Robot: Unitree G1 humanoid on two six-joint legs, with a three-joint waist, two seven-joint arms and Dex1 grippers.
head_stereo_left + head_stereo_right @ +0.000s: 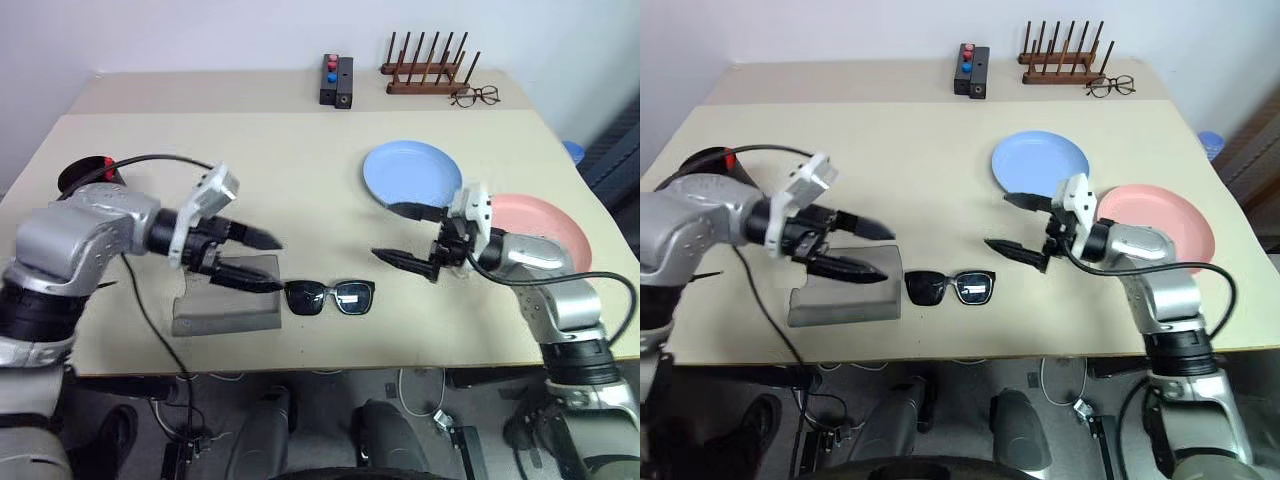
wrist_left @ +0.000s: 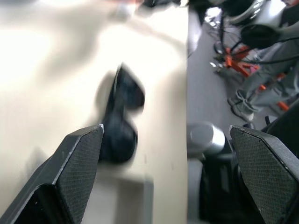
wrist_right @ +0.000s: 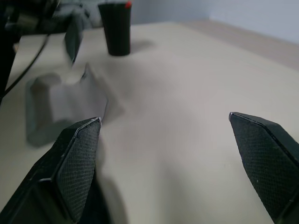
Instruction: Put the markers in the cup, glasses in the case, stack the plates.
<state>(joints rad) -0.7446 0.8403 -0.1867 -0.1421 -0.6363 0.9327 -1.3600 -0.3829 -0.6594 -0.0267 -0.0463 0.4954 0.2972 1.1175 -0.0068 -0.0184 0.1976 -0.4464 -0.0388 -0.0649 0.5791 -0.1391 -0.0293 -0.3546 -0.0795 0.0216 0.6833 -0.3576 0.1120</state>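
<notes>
The black-framed glasses (image 1: 330, 296) lie on the table near its front edge, just right of the grey case (image 1: 225, 305). My left gripper (image 1: 272, 263) hovers over the case's right end, open, with nothing between its fingers; the glasses (image 2: 120, 121) show blurred beyond it. My right gripper (image 1: 392, 232) is open and empty, right of the glasses and in front of the blue plate (image 1: 412, 175). The pink plate (image 1: 545, 225) lies beside the blue one, partly behind my right arm. The black cup (image 3: 116, 28) stands at the far left with a red marker cap (image 1: 108, 162) at its rim.
At the back edge are a wooden rack (image 1: 425, 65), thin wire-framed spectacles (image 1: 475, 96) and a black box with red and blue buttons (image 1: 336, 80). A black cable (image 1: 160, 158) runs from my left arm across the table's left side.
</notes>
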